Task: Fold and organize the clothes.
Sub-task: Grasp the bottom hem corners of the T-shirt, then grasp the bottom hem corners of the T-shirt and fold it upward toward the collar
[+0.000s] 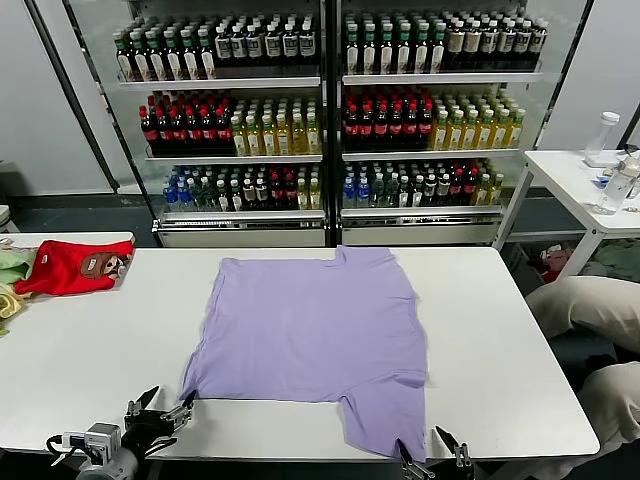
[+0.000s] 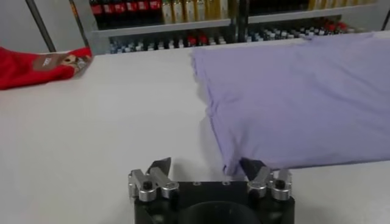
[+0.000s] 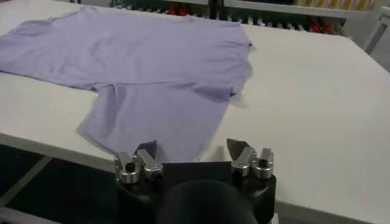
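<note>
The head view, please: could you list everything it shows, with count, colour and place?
T-shirt: one, lavender, spread flat mid-table, a sleeve reaching the near edge.
Red shirt: one, red with a brown patch, far left of the table.
Garments: pale green and yellow, count unclear, at the left edge.
Table: one, white, in front of the robot.
Coolers: two, glass-fronted, full of bottles, behind the table.
Side table: one, white, far right, bottles on it.
Left gripper: open, at the T-shirt's near left corner.
Right gripper: open, at the sleeve's end.
</note>
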Controlling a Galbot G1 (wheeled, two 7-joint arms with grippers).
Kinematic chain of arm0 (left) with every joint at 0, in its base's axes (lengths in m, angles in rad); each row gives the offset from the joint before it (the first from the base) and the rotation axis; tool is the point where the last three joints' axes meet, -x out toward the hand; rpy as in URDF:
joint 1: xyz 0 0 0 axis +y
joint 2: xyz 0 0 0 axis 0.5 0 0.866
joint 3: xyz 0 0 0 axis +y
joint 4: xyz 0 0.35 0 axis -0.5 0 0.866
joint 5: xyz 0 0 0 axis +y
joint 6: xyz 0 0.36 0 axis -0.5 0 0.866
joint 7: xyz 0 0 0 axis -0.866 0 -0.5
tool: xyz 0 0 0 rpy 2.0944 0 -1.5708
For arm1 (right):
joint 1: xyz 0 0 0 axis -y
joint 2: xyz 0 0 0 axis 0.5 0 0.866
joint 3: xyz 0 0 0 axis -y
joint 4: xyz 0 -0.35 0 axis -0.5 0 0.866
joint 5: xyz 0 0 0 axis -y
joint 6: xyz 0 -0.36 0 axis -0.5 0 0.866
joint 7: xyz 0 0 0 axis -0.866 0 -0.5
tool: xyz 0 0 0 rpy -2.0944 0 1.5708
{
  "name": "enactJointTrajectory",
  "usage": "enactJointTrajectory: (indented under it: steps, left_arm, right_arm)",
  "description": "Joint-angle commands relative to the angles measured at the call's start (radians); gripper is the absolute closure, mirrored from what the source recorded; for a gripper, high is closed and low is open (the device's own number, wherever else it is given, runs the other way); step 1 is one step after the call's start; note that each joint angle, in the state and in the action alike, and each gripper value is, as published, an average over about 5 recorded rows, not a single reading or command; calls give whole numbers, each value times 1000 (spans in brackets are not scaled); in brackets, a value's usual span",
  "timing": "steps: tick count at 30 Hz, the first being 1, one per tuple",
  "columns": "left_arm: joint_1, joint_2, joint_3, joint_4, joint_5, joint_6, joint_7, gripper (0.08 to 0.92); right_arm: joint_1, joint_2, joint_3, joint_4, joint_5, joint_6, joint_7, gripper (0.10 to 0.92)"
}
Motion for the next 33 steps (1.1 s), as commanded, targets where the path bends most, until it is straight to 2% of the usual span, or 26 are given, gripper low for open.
enactJointTrajectory:
  steps: [1, 10, 15, 23, 28, 33]
  left_arm:
    - [-1, -9, 5, 18, -5, 6, 30, 510]
    - [-1, -21, 1, 4, -5, -3, 52, 770]
    - [68, -25, -10, -95, -5, -12, 27, 895]
    - [329, -24, -21, -308, -9, -5, -84, 911]
    - [409, -14, -34, -387, -9, 0, -147, 911]
    - [450, 18, -79, -424, -9, 0, -196, 911]
  right_arm:
    - [9, 2, -7, -8, 45, -25, 7, 482]
    - [41, -7, 12, -8, 46, -15, -10, 742]
    - [10, -53, 97, 58, 64, -15, -47, 888]
    - [-271, -95, 356, 226, 81, -7, -94, 908]
    - [-401, -88, 454, 267, 80, 14, -106, 908]
    - [-403, -88, 469, 302, 80, 16, -105, 908]
